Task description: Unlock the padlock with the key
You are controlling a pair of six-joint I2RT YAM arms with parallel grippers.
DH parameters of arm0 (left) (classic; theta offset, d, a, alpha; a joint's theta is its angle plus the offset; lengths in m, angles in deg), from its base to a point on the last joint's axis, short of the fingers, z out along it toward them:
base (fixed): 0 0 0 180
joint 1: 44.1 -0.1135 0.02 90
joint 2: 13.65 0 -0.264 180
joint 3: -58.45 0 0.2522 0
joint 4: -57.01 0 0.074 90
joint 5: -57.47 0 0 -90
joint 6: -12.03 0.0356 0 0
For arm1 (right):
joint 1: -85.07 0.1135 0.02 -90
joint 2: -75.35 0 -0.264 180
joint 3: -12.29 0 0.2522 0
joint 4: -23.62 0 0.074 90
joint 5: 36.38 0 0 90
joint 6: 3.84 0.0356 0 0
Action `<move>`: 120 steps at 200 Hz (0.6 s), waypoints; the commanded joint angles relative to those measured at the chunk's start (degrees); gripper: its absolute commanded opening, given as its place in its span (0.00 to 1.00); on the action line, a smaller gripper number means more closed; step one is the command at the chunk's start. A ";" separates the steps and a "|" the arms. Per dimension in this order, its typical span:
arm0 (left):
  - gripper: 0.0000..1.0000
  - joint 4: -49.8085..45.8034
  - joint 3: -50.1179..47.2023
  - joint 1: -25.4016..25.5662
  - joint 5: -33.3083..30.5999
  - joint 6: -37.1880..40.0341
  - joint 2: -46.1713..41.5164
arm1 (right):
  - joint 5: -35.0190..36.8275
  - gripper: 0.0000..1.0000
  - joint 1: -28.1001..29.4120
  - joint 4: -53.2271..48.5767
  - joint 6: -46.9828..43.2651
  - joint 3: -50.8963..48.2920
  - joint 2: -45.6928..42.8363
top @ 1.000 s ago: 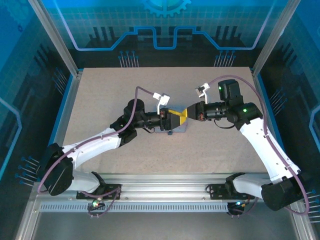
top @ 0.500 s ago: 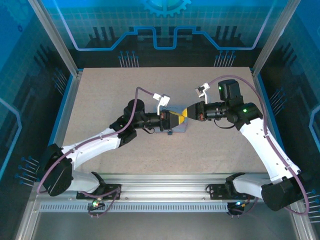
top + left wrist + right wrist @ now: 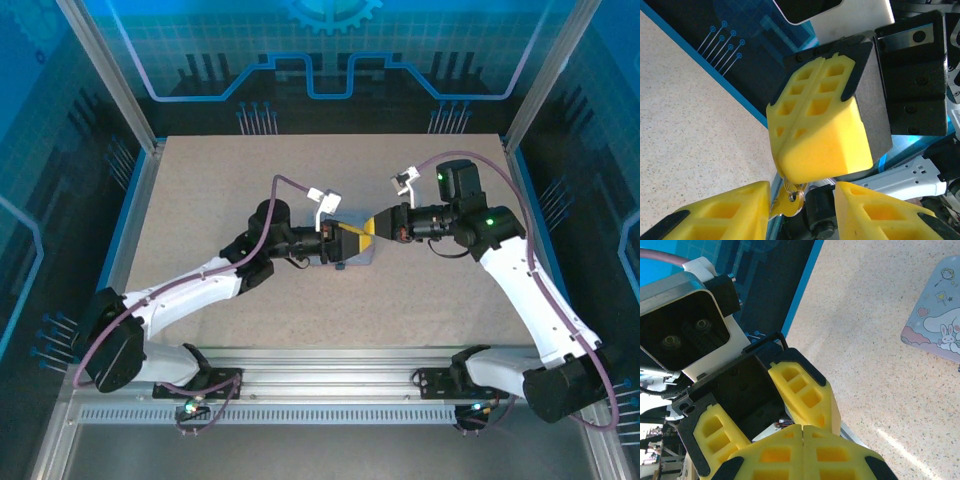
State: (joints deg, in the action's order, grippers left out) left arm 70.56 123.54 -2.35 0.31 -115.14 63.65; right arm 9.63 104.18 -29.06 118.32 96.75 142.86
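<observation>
Right gripper [image 3: 782,167] pressed together, pinching what looks like the key [image 3: 786,203] (brassy, on a small ring [image 3: 791,187]) at its tip; key sits between left gripper's [image 3: 802,189] 2 spread fingers [image 3: 715,215], just beside 1; long axis unreadable.

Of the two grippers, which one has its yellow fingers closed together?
The right gripper: its two fingers meet with no gap. The left gripper stands with its fingers apart.

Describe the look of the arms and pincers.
The left arm and right arm are white with black joints, each trailing a purple cable. The left pincer and right pincer have yellow, cell-cut wedge fingers on black mounts.
</observation>
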 commanded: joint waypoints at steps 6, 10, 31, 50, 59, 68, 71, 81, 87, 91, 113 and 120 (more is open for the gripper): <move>0.34 1.43 0.88 0.63 0.44 0.45 0.27 | -1.18 0.00 0.38 0.60 0.62 -0.34 -1.33; 0.33 1.42 0.89 0.63 0.39 0.48 0.15 | -1.14 0.00 0.32 0.53 0.62 -0.30 -1.44; 0.27 1.22 0.46 0.68 0.08 0.90 -0.36 | -1.27 0.00 0.11 0.37 0.37 -0.35 -1.44; 0.21 -0.03 0.40 0.61 -0.40 1.79 -1.05 | -1.43 0.00 -0.05 0.25 0.18 -0.46 -1.42; 0.17 -0.59 0.56 0.65 -0.45 2.09 -1.37 | -1.45 0.00 -0.21 0.24 0.09 -0.56 -1.49; 0.14 -1.15 0.56 0.69 -0.58 2.27 -1.54 | -1.39 0.00 -0.47 0.24 0.09 -0.65 -1.50; 0.14 -1.25 0.57 0.63 -0.56 2.35 -1.54 | -1.49 0.00 -0.61 0.24 0.14 -0.72 -1.52; 0.13 -1.63 0.44 0.61 -0.58 2.45 -1.62 | -1.66 0.00 -0.75 0.33 0.19 -0.81 -1.60; 0.12 -1.81 0.37 0.69 -0.63 2.48 -1.78 | -1.72 0.00 -0.83 0.41 0.14 -0.82 -1.68; 0.11 -2.01 0.38 0.68 -0.71 2.54 -1.84 | -1.72 0.00 -0.93 0.34 0.10 -0.82 -1.77; 0.07 -3.09 0.18 0.65 -0.87 3.09 -2.25 | -2.02 0.00 -1.32 0.25 -0.06 -0.94 -1.92; 0.07 -3.62 0.20 0.55 -1.07 3.32 -2.45 | -2.06 0.00 -1.38 0.08 -0.16 -0.93 -2.01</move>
State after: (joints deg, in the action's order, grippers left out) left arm 68.59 123.54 -1.93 -0.08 -113.87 63.47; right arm 9.39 103.64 -29.08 118.30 96.16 142.29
